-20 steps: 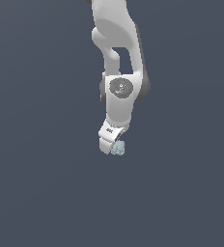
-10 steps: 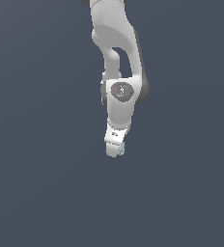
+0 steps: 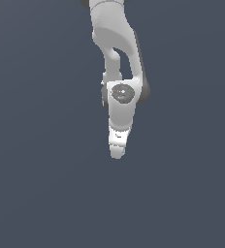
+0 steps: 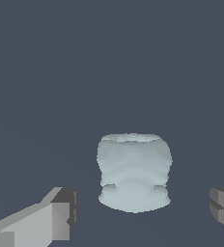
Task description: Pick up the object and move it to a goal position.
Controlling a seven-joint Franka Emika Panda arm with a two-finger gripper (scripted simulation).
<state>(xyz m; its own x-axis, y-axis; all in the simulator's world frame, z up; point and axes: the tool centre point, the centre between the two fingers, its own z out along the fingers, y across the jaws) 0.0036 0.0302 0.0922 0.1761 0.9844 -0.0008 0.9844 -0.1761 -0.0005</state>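
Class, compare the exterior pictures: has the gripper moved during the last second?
Yes. The gripper has swung toward the exterior view's right and now hides the object, judged against the picture frame.

exterior view: object hidden behind the gripper (image 3: 117, 153) | wrist view: fingers (image 4: 61, 219) cut off by the frame edge

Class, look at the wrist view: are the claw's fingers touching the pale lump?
No. The lump sits between the fingers with dark gaps on both sides, so the claw is open.
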